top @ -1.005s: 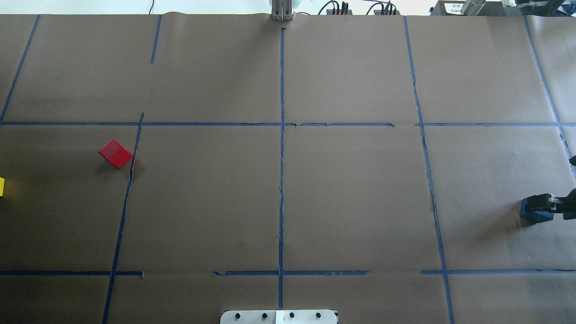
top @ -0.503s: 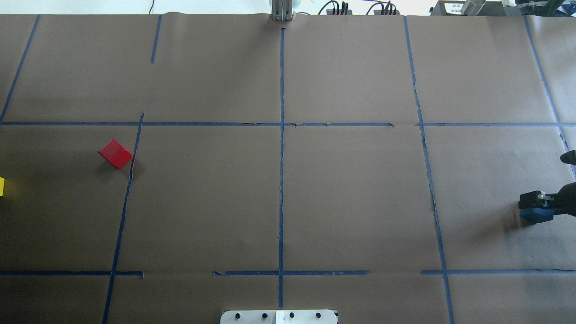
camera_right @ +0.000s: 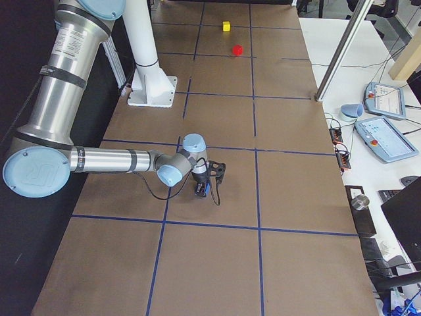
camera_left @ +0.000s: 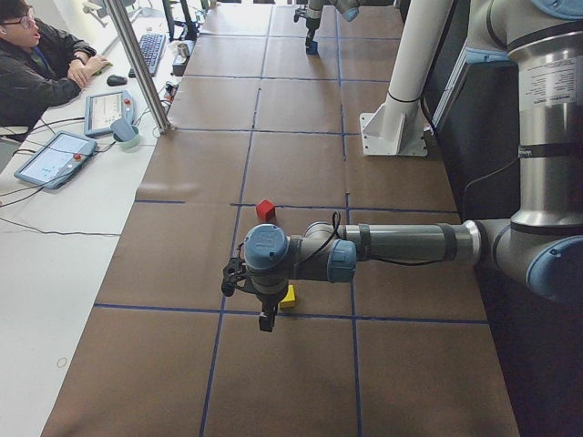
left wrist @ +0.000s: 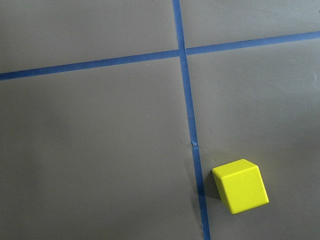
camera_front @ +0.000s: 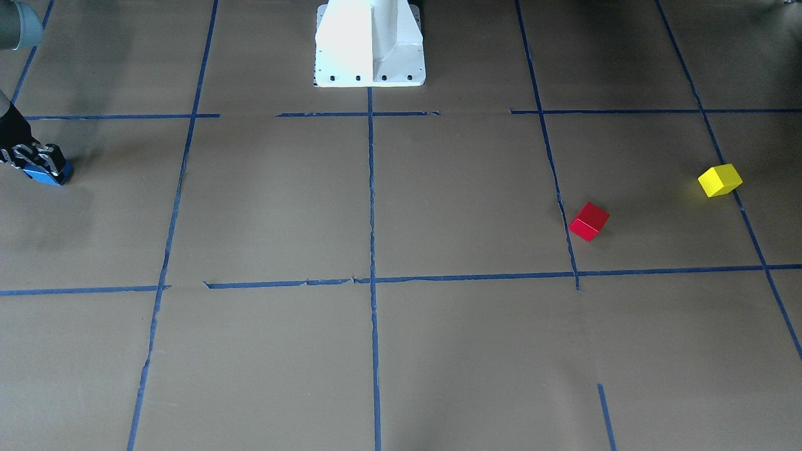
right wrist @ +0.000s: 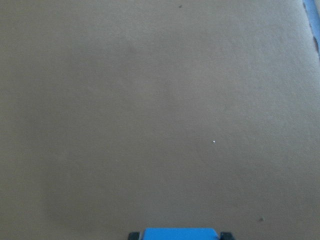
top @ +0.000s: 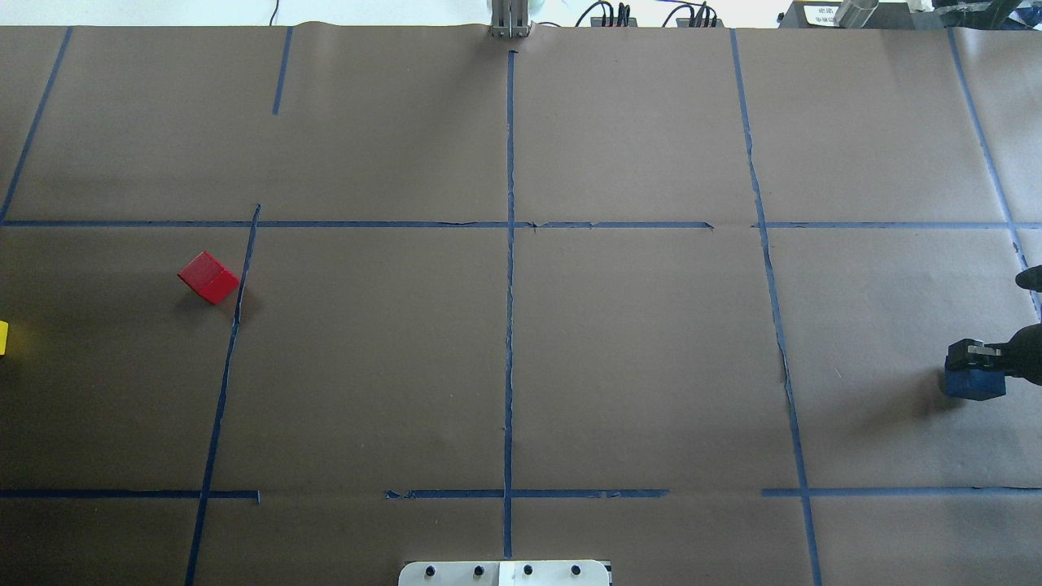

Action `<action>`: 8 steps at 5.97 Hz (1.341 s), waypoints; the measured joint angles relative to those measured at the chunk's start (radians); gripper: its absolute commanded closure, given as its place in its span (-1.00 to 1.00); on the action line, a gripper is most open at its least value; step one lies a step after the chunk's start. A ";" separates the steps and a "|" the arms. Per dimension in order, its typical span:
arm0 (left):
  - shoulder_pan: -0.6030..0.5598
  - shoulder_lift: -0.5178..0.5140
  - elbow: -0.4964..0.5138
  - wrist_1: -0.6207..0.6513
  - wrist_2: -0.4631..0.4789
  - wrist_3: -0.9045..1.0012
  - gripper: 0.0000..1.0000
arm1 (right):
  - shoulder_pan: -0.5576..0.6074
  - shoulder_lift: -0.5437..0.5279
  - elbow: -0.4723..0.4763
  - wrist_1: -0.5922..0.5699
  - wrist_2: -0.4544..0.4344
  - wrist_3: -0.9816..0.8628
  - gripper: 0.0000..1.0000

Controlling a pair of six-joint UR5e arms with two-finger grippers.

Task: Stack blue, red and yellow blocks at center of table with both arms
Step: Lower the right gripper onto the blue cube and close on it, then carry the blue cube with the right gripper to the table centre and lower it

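Observation:
My right gripper (top: 979, 358) is at the table's far right and is shut on the blue block (top: 974, 379). It also shows in the front view (camera_front: 39, 164) with the blue block (camera_front: 45, 176) under its fingers. The right wrist view shows the blue block (right wrist: 181, 234) between the fingertips. The red block (top: 209, 277) lies left of centre. The yellow block (top: 2, 337) lies at the left edge and shows in the left wrist view (left wrist: 240, 186). My left gripper (camera_left: 264, 320) hangs beside the yellow block (camera_left: 288, 296); I cannot tell if it is open.
Blue tape lines grid the brown table, crossing near the centre (top: 510, 225). The white robot pedestal (camera_front: 369, 44) stands at the robot-side edge. An operator (camera_left: 36, 64) sits at a side desk with tablets (camera_left: 55, 157). A metal pole (camera_left: 137, 64) stands at that side.
My right gripper has shifted slightly with the blue block, which now sits a little higher and further right in the overhead view. The red and yellow blocks have not moved.

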 measured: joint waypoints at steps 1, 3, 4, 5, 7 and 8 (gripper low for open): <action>0.000 0.000 -0.001 -0.001 0.000 0.000 -1.00 | -0.004 0.000 0.037 -0.002 0.004 -0.004 0.94; 0.000 0.000 -0.003 -0.001 0.000 0.000 -1.00 | -0.015 0.074 0.114 -0.016 0.002 -0.021 0.95; 0.000 0.000 -0.004 -0.002 0.000 0.000 -1.00 | -0.033 0.180 0.121 -0.072 0.004 -0.025 0.92; 0.001 0.000 -0.005 -0.002 0.000 0.000 -1.00 | -0.063 0.334 0.121 -0.188 -0.007 -0.042 0.93; 0.001 -0.001 -0.007 -0.002 0.000 0.000 -1.00 | -0.170 0.713 0.063 -0.524 -0.135 -0.070 0.93; 0.002 -0.001 -0.007 -0.001 0.000 0.000 -1.00 | -0.217 0.886 -0.038 -0.625 -0.189 -0.067 0.92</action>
